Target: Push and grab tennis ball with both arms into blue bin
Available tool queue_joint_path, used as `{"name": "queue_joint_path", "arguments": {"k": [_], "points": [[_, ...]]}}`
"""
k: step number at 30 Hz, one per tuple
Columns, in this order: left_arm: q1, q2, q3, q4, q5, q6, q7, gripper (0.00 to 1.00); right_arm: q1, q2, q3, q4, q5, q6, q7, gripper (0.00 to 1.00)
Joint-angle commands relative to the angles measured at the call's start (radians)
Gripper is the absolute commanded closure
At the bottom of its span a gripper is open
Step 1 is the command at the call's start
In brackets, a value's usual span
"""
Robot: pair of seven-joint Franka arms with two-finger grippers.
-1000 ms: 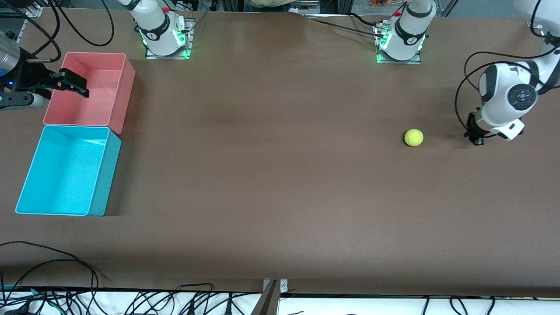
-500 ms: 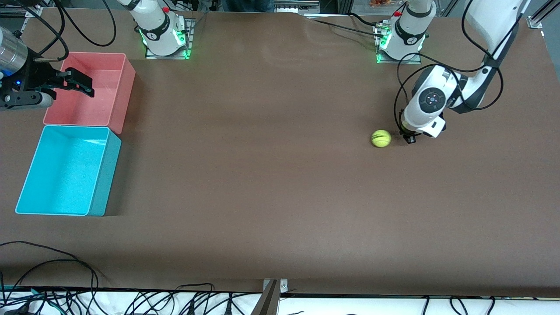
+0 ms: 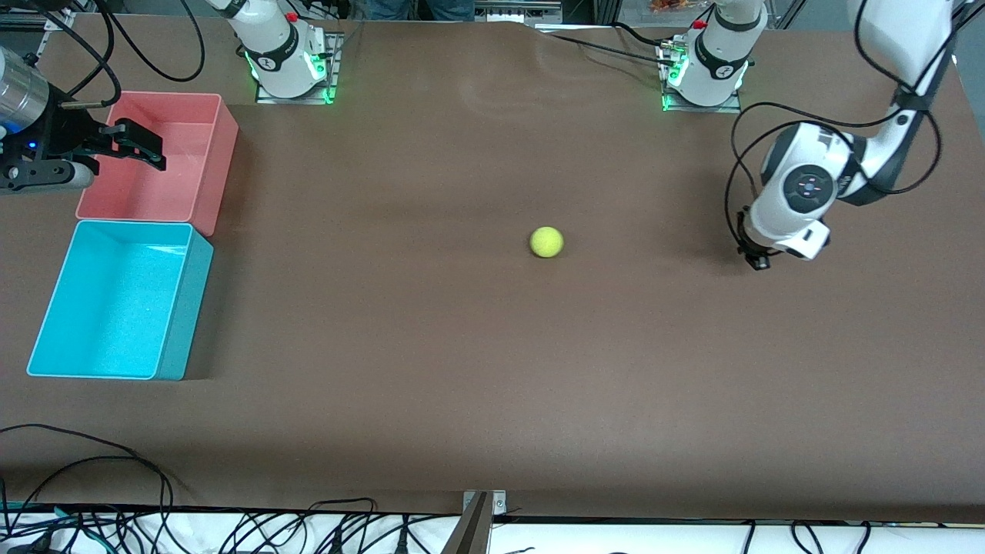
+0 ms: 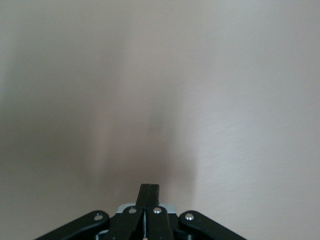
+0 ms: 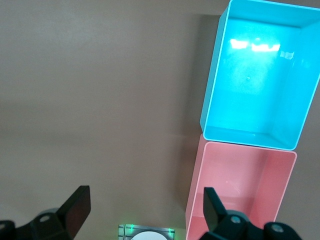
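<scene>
One rolling tennis ball (image 3: pixel 546 241), two bins, left pincer (image 3: pixel 758 261) together, right pincer (image 3: pixel 127 146) apart.

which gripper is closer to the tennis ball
Left. The left gripper is just above the table toward its arm's end from the tennis ball; the right gripper hovers over the pink bin.

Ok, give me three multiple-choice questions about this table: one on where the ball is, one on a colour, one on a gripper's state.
1. Where is the tennis ball?
A. in the blue bin
B. on the bare table
C. in the pink bin

2. Which bin lies nearer the front camera?
A. blue bin
B. pink bin
C. green bin

3. The right gripper is:
A. shut on the ball
B. shut, empty
C. open

Key: B, the ball rolls alone mid-table; A, the blue bin lies lower in the front view; C, its fingers stand apart over the pink bin.
</scene>
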Motion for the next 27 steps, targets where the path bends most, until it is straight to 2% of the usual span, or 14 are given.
{"name": "queue_joint_path", "arguments": {"k": [1,6,7,13,20,27], "points": [[0.062,-0.014,-0.01,0.096,-0.027,-0.081,0.216,1.0,-0.001,-0.009,0.003,0.012,-0.008,-0.021,-0.003,0.0],[0.087,-0.01,-0.009,0.192,-0.061,-0.148,0.441,1.0,-0.001,-0.014,0.001,0.012,-0.009,-0.051,0.005,0.0],[0.099,-0.009,-0.009,0.272,-0.096,-0.224,0.635,1.0,-0.001,-0.008,0.001,0.012,-0.008,-0.044,0.005,0.0],[0.1,-0.009,-0.009,0.339,-0.129,-0.288,0.782,1.0,-0.001,-0.006,0.001,0.012,-0.008,-0.033,0.007,0.0],[0.097,-0.009,-0.012,0.486,-0.188,-0.423,1.078,1.0,-0.001,0.009,0.001,0.012,0.003,0.012,0.007,0.0],[0.085,-0.009,-0.019,0.6,-0.215,-0.532,1.348,1.0,0.009,0.003,0.004,0.014,-0.005,-0.01,0.005,0.0]]}}
